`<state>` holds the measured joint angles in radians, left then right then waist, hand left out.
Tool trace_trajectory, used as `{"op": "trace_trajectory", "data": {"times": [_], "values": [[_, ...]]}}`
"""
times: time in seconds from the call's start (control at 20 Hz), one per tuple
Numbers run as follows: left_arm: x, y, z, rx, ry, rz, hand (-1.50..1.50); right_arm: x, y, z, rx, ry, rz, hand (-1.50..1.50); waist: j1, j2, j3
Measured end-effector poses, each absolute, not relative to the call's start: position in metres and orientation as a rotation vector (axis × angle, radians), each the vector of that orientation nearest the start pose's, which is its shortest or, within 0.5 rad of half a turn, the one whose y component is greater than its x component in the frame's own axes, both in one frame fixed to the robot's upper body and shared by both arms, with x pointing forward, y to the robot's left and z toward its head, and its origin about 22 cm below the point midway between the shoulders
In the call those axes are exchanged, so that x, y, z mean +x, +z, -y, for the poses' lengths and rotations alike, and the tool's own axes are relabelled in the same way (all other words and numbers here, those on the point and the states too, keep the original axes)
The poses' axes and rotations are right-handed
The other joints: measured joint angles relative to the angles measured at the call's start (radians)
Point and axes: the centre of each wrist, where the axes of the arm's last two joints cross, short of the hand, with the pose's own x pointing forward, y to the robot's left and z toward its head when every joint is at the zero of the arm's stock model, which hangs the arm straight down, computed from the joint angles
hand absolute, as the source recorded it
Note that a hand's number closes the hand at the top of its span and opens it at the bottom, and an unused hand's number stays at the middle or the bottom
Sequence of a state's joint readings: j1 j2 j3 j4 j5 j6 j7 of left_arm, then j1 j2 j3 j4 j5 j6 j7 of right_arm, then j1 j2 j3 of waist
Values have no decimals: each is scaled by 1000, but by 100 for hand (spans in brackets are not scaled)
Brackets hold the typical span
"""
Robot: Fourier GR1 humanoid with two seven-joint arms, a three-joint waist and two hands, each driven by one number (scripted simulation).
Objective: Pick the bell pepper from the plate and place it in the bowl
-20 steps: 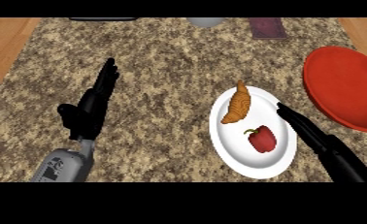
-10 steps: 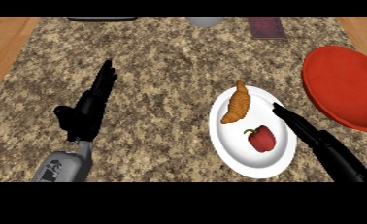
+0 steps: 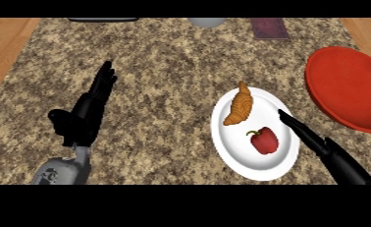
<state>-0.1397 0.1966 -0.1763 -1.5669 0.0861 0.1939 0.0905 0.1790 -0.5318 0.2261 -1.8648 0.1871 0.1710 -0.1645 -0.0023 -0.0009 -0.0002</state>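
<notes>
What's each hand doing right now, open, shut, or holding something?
Left hand: open, fingers straight, holding nothing.
Right hand: open, fingers straight over the plate, holding nothing.

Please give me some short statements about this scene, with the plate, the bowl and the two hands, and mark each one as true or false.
1. The bell pepper lies on the white plate. True.
2. The croissant is inside the red bowl. False: it lies on the plate, beside the pepper.
3. The right hand has its fingers curled round the pepper. False: its fingers are straight and lie over the plate's right edge, apart from the pepper.
4. The left hand is open above the counter, far left of the plate. True.
5. The bowl stands to the left of the plate. False: it stands to the right.
</notes>
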Motion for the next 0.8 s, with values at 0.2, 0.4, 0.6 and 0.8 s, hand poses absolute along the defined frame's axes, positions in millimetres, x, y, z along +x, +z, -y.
{"op": "trace_trajectory", "data": {"times": [0.2, 0.4, 0.6, 0.8], "values": [[269, 34, -212, 72, -109, 1589, 0, 189, 45, 281, -91, 865, 1631, -150, 0, 0, 0], [272, 33, -214, 67, -109, 1589, 0, 191, 35, 275, -64, 844, 1613, -150, 0, 0, 0], [274, 34, -212, 68, -112, 1591, 0, 196, 22, 276, -49, 826, 1596, -150, 1, 0, 0], [278, 28, -219, 78, -108, 1593, 0, 208, 6, 276, -44, 813, 1599, -150, 1, 1, 0]]}}
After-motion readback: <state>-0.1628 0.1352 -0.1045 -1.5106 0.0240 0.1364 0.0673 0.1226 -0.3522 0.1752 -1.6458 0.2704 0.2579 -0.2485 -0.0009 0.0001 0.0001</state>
